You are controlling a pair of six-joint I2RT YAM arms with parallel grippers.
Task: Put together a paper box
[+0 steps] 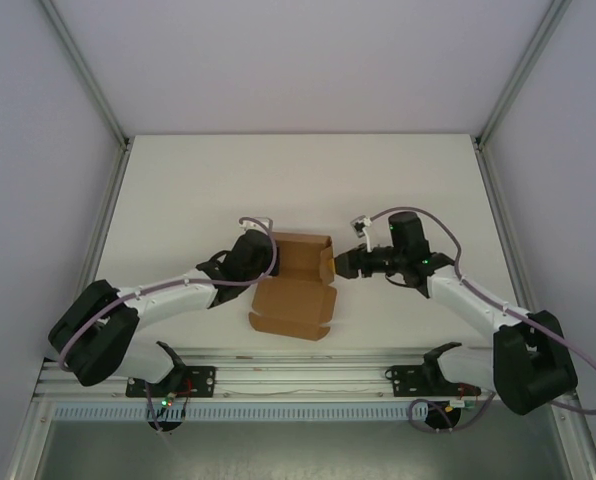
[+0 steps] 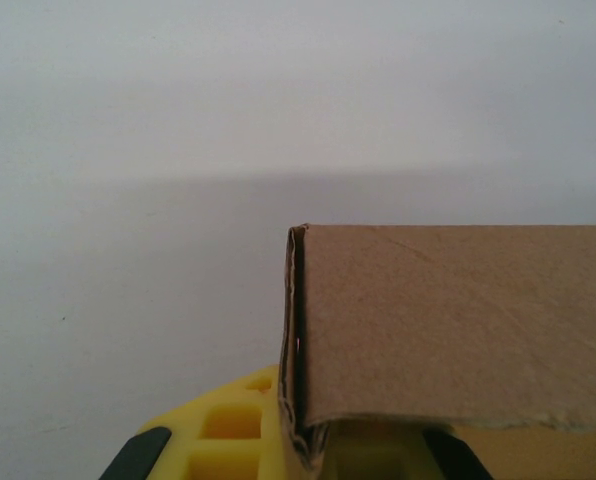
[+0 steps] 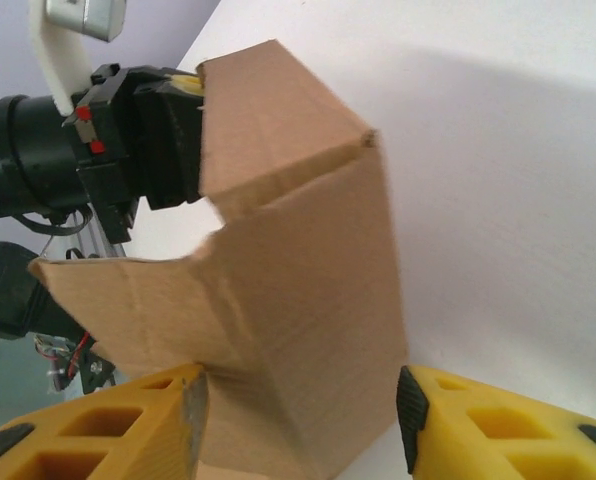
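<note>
The brown paper box point(image 1: 293, 290) lies half folded at the table's middle, its front flap flat and its far walls raised. My left gripper point(image 1: 270, 262) is at the box's left wall. In the left wrist view that gripper point(image 2: 303, 440) is shut on the double-layered edge of the box point(image 2: 458, 320). My right gripper point(image 1: 336, 263) is at the right wall. It stands open point(image 3: 303, 420), one yellow finger on either side of a folded corner of the box point(image 3: 298, 300). Behind the box there, the left gripper point(image 3: 183, 85) holds the far wall.
The white table point(image 1: 278, 180) is bounded by grey enclosure walls and aluminium frame posts point(image 1: 88, 75). A metal rail point(image 1: 298, 375) with both arm bases runs along the near edge. Purple cables loop beside each wrist.
</note>
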